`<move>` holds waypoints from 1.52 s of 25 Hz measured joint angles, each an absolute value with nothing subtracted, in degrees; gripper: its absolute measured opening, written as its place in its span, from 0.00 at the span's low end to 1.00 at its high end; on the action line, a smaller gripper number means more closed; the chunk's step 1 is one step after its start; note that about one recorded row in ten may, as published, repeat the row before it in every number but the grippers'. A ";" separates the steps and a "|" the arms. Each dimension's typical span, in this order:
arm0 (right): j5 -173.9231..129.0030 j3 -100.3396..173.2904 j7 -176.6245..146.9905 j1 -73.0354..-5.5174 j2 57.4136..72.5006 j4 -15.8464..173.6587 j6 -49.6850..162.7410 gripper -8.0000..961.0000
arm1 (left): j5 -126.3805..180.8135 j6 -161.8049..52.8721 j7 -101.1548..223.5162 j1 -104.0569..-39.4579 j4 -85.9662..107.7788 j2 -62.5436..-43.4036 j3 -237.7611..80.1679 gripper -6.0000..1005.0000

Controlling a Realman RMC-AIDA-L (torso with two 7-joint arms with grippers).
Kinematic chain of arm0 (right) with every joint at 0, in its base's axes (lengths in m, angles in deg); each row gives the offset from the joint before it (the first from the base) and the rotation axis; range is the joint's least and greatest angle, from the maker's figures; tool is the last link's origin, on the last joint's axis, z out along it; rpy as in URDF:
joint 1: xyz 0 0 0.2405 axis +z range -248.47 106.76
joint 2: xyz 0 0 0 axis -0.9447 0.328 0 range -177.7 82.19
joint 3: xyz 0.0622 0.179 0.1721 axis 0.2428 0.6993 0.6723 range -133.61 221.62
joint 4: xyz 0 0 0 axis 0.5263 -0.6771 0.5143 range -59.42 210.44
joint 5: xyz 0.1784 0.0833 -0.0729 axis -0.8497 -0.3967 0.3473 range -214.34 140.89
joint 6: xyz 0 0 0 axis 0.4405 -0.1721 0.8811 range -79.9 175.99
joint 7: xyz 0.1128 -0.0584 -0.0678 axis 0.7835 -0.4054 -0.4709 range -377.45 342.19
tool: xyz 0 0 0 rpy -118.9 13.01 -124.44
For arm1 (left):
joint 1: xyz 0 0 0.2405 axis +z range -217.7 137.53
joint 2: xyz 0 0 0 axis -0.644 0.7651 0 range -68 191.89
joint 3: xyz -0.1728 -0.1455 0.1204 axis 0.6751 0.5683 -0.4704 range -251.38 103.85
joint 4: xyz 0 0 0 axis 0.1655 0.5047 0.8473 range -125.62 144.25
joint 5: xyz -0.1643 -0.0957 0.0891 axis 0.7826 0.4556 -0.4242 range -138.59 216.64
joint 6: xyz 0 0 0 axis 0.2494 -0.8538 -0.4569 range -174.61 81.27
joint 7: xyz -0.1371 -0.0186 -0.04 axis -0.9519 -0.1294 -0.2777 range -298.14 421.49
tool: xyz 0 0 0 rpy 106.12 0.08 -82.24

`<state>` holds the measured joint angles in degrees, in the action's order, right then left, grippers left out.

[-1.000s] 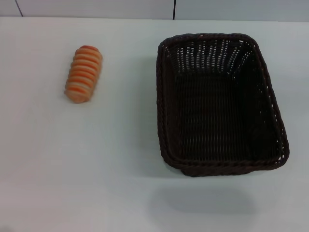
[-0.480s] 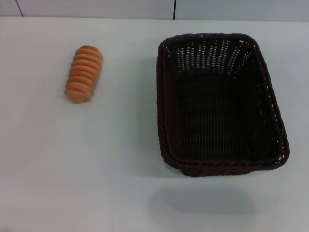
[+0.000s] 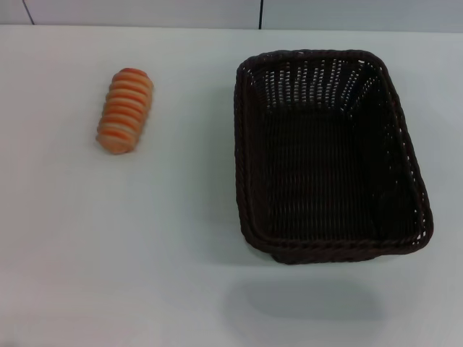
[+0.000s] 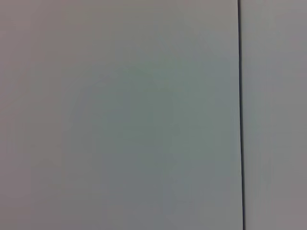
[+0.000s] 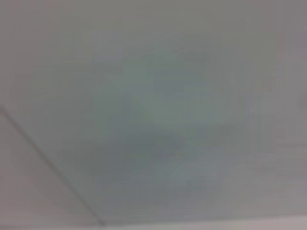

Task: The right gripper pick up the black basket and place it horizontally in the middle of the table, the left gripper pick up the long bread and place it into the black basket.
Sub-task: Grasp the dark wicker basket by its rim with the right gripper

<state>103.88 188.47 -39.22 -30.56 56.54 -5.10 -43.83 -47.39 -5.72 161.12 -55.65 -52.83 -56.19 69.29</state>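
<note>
A: Nothing has moved since the earlier head frames; the long bread (image 3: 125, 111) and the black basket (image 3: 329, 155) lie exactly where they lay before.

B: And from the head view, where are they?

A: On the white counter (image 3: 173, 238). The bread lies toward the left and far side, slightly tilted, well apart from the basket. The basket sits to the right, its long side running away from the robot, mouth up, with only bare weave inside. A soft shadow falls on the counter just in front of its near rim.

B: Does anything stand between them?

A: Only open counter. Along the far edge runs a pale wall (image 3: 145, 11) with a dark vertical seam (image 3: 260, 13).

B: The left wrist view?

A: A plain grey surface crossed by one thin dark line (image 4: 240, 115). The left hand does not show, so I cannot tell how it stands.

B: The right wrist view?

A: A blurred pale surface with a faint slanting line (image 5: 48, 167). The right hand is out of sight too; its state cannot be told.
</note>
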 joint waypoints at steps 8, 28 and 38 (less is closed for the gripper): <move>112.99 181.44 -37.43 -23.19 57.14 -1.49 -42.96 0.54 | -47.37 -5.74 161.15 -55.88 -52.63 -56.11 69.21 0.75; 119.81 165.36 -32.89 -6.28 61.63 18.67 -41.69 0.54 | -47.36 -5.72 161.20 -56.02 -53.07 -56.12 69.15 0.75; 120.23 161.54 -32.01 -3.89 65.08 24.34 -42.67 0.54 | -47.37 -5.86 161.36 -55.96 -52.93 -55.99 69.52 0.75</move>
